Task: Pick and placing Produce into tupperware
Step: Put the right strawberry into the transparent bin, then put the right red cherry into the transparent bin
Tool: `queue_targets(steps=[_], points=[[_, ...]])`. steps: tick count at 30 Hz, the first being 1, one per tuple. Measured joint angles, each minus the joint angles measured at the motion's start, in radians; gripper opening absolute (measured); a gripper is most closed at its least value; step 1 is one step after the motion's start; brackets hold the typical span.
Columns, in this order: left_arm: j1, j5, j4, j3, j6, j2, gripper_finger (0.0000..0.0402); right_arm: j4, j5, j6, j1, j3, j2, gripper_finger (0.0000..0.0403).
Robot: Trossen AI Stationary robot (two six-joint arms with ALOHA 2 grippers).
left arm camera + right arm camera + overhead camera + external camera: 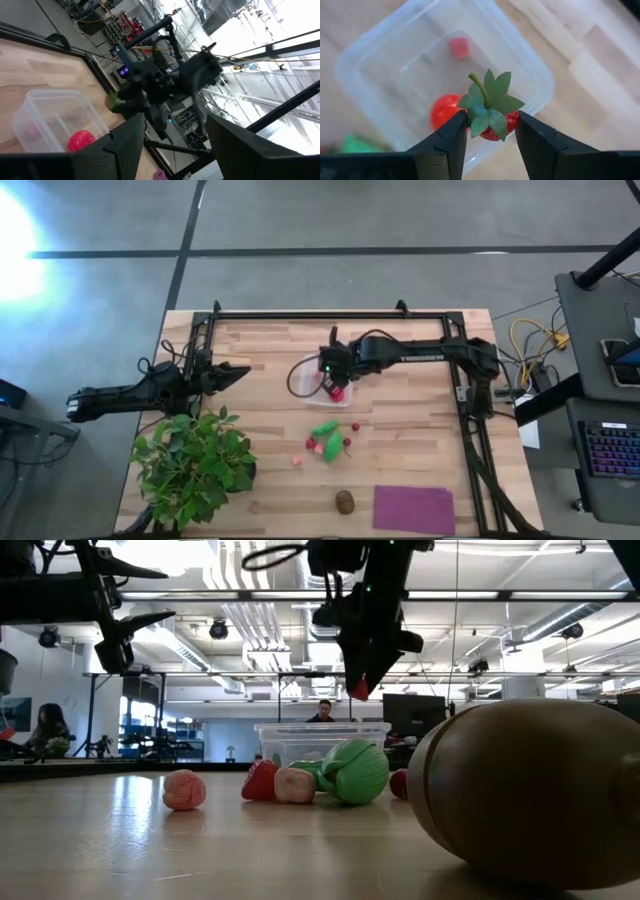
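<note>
Pinching a small toy strawberry (492,122) between my two dark, blocky fingers (447,137), my right gripper (333,385) hangs above the tupperware (305,376), closed just far enough to clamp the fruit by its sides. The strawberry is glossy red with a flat, ribbed cap of green fabric-like leaves and a thin curved stem. Below it the tupperware is a clear plastic box, squarish with rounded corners and a raised lip, standing on the pale plank table (270,480). Through its see-through walls I see a smooth round red piece (442,111) and a smaller pinkish-red piece (459,47) lying on the bottom. The rest of the produce sits on the wood nearer the table's front edge: two green oblong pieces (328,438) just beside each other, with tiny red and pink bits (312,444) scattered around them and one small pink piece (297,462) a little apart. A brown egg-shaped ball (345,501) with a matte skin lies close to the front edge, next to a flat purple rectangular mat (413,509). My left gripper (238,373) waits over the table's left side, its tapered fingers parted and holding nothing, near a bushy leafy green plant (192,460).
</note>
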Motion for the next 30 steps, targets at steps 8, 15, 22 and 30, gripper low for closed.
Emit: queue_targets(steps=[8,15,22,30], points=[[0.000,0.000,-0.001,0.000,0.000,0.000,0.0201,0.015,0.000,-0.073,-0.010,0.001,0.013,0.0196],[0.000,0.000,-0.002,0.000,0.000,0.000,0.0201,0.018,0.000,-0.073,0.001,0.001,0.012,0.0258],[0.000,0.000,-0.001,0.000,0.000,0.000,0.0201,-0.047,-0.025,-0.246,0.117,0.000,-0.003,0.0275],[0.000,0.000,-0.001,0.000,0.000,-0.001,0.0201,-0.039,-0.026,-0.489,0.318,-0.045,-0.010,0.0249]])
